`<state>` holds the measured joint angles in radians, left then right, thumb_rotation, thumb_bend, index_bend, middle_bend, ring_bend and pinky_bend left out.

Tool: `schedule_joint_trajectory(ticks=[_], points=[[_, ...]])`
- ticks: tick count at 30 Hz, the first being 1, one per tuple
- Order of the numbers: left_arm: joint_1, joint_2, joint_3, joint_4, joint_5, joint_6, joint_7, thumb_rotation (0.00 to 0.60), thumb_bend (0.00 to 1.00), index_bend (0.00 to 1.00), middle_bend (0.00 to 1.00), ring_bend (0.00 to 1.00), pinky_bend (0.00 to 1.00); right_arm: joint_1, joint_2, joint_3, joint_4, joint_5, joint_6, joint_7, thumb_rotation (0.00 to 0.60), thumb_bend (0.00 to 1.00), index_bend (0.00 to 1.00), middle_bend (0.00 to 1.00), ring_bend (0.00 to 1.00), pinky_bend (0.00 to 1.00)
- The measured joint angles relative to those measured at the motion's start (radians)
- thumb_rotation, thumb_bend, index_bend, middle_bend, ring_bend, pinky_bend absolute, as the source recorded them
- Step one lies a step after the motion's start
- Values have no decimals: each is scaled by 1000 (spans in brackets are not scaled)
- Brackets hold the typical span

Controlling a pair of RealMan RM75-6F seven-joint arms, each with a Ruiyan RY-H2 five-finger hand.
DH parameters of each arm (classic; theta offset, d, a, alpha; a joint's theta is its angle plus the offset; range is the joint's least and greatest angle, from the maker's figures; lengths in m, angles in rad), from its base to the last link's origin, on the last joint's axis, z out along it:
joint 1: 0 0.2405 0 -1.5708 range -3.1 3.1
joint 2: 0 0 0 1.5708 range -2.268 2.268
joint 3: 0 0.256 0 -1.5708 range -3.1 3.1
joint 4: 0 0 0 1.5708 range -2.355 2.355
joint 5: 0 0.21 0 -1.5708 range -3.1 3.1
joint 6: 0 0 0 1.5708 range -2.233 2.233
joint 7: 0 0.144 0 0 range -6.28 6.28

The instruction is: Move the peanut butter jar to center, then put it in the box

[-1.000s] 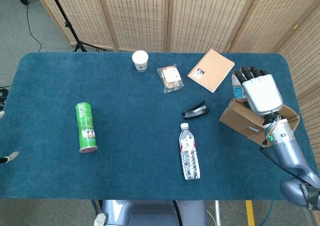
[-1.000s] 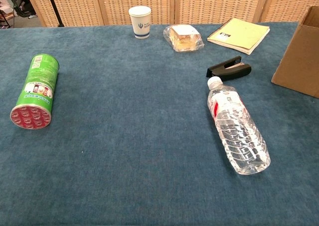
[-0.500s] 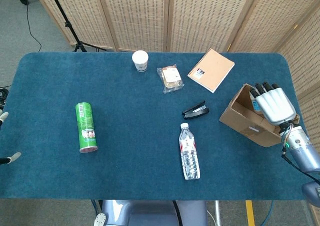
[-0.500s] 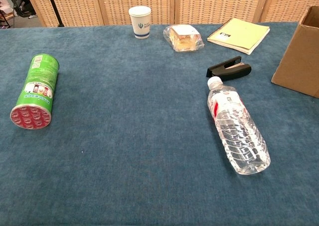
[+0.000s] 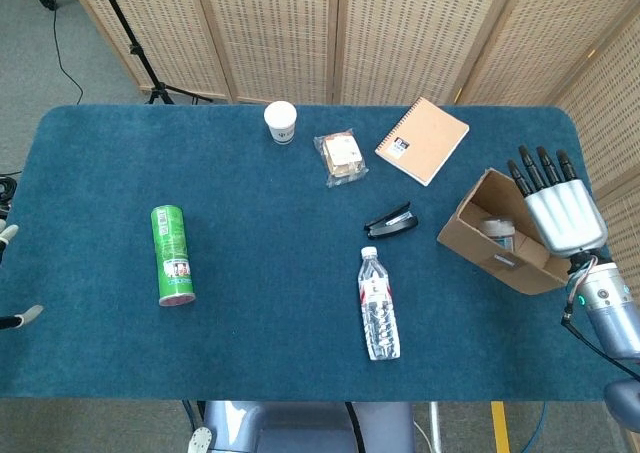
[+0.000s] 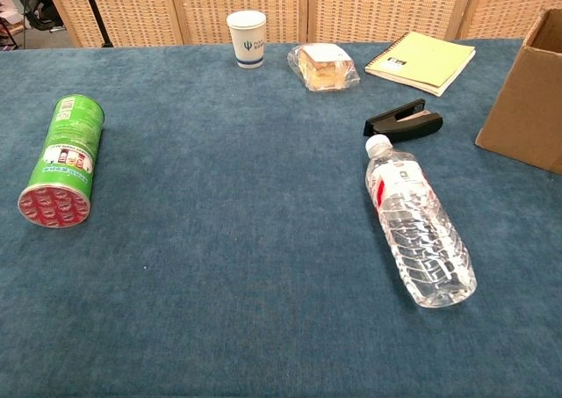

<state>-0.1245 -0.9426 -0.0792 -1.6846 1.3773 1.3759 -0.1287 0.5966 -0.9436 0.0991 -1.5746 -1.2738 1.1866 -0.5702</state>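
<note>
Jar in the box, right hand empty beside it

Peanut butter jar sits inside the cardboard box at the right end of the blue worktop. The right hand hangs at the box's far right edge, fingers straight and spread, holding nothing. At the far left edge only small pale tips of the left hand show; whether its fingers are apart or together cannot be told. A black stapler and a water bottle lie left of the box.

Right hand withdrew; jar apparently left in box.
</note>
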Motion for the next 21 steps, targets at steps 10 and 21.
schedule_joint_trajectory(ticks=[10,21], points=[[20,-27,2,13,1,45,28,600,0,0,0,0,31,-161,48,-3,-143,-55,196,198,600,0,0,0,0,53],[43,-127,-8,125,20,118,32,600,0,0,0,0,31,-358,-128,-74,-118,-112,352,370,600,0,0,0,0,0]])
